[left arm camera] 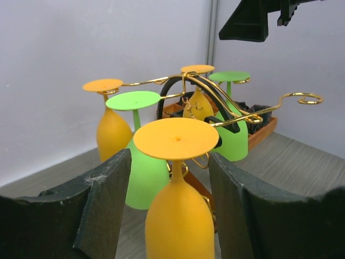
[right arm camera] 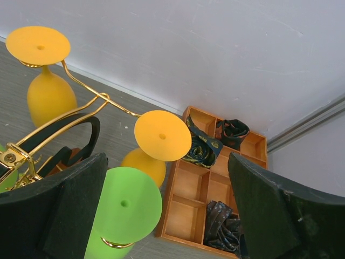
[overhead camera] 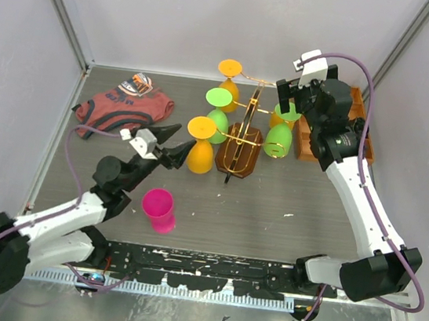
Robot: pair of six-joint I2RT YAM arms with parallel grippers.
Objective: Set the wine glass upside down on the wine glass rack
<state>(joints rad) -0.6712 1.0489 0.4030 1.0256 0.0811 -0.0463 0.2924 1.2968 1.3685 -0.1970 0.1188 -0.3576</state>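
- Where the grey wood-grain tabletop ends at its far and side edges, plain pale walls rise around it, with metal frame posts running up the two far corners.
- A black strip flecked with white runs along the near edge, by the arm bases.
- The wine glass rack stands mid-tabletop toward the far wall, its gold wire arms spreading from a dark oval base.
- An orange wine glass hangs upside down, foot uppermost, on the rack's near-left arm. Whether its rim touches the tabletop cannot be told.
- The left fingers stand apart to the left of that glass, released, with the bowl beyond their tips.
- The right fingers are spread wide and grip nothing. They hover over the rack's right side, above a green glass and another orange glass.
- A pink cup stands beside the left arm.
- A red shirt lies crumpled near the far-left corner.
- An orange-brown compartment tray sits by the far-right wall, with dark cloths in some compartments.
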